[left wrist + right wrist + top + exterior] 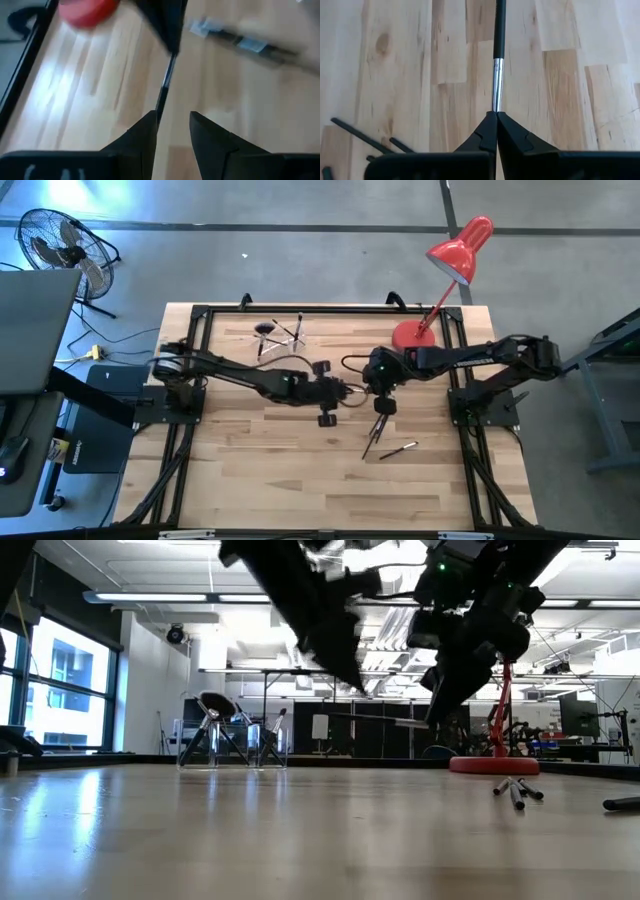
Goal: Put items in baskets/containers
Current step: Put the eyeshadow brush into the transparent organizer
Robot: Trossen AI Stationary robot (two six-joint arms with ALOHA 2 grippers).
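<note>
Your right gripper point(496, 131) holds a slim makeup brush point(498, 55) pinched between its closed fingers point(482, 136); the dark handle and silver ferrule run straight out from the fingertips, above the wooden table point(395, 75); from overhead that gripper point(381, 406) sits over the middle of the table, just in front of the red desk lamp point(455, 265), whose round base point(413, 334) stands near the far right corner.

Your left gripper point(172, 131) faces it from the other side; its fingers point(142, 137) stand partly apart with nothing between them, and a thin brush handle point(164, 90) runs away from just beside one finger towards a dark shape beyond; you cannot tell from this view whether the finger touches the handle; overhead, the left gripper point(327, 392) lies near the table's centre, close to the right one.

A few loose brushes point(385, 438) lie on the wood just nearer the front edge than the right gripper; in the low view they show as a small cluster point(517, 790) beside the lamp base.

The clear holder point(232, 742) stands well apart, near the far left of the table, with several brushes already upright or leaning in it, one with a wide fan head point(213, 703); overhead it shows as a small group point(280, 333) near the far edge.

A floor fan point(55, 242) stands beyond the table's left corner.
</note>
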